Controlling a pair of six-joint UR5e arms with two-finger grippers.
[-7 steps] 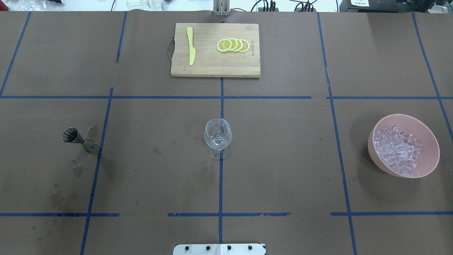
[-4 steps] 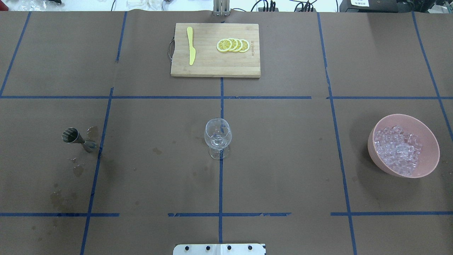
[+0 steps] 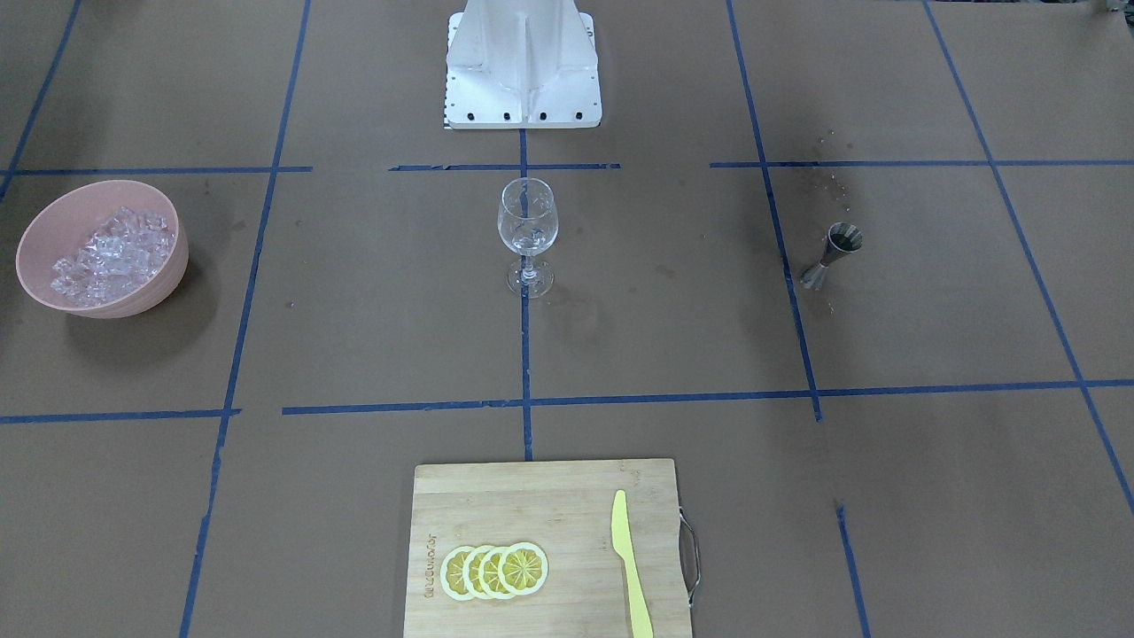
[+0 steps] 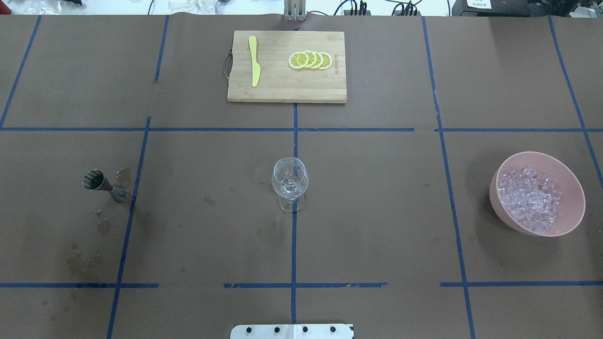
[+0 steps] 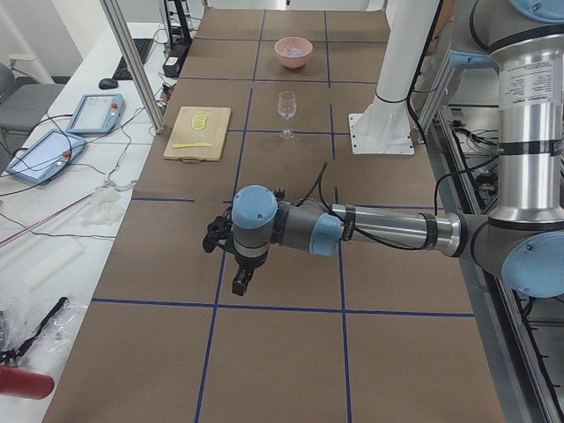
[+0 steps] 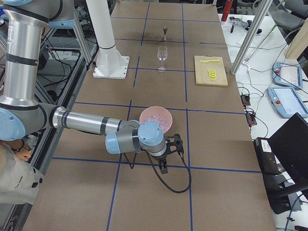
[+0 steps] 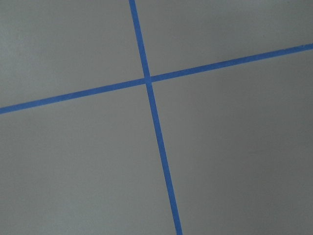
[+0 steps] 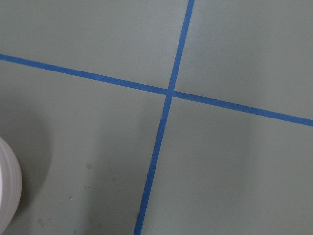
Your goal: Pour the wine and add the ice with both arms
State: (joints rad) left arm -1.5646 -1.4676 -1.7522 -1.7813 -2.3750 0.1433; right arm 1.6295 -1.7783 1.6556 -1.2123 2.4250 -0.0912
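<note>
The wine glass (image 4: 290, 181) stands upright on a blue tape line in the middle of the brown-papered table (image 4: 377, 212). It is clear, and what it holds cannot be made out. The ice (image 4: 530, 200) lies heaped in a pink bowl (image 4: 574, 195) well apart from the glass, on the robot's right side of it. On the opposite side of the glass, about as far off, a metal jigger (image 4: 101, 184) stands among dark stains on the paper. Past the glass, away from the robot, a wooden cutting board (image 4: 282, 89) carries four overlapping lemon slices (image 4: 311, 60) and a yellow knife (image 4: 254, 61). The white pedestal base (image 3: 523, 62) sits on the robot's side of the glass.

Neither arm reaches near the glass. The left arm (image 5: 379, 227) stretches high over the table far from the glass on the jigger's side, its left gripper (image 5: 241, 284) pointing down above a crossing of tape lines. The right arm (image 6: 86, 121) is held well above the table on the far side of the bowl from the glass, its right gripper (image 6: 163, 167) pointing down just beside the bowl. Both claws show only in the side views, so how far open either is cannot be told, and nothing is visible in either one.
</note>
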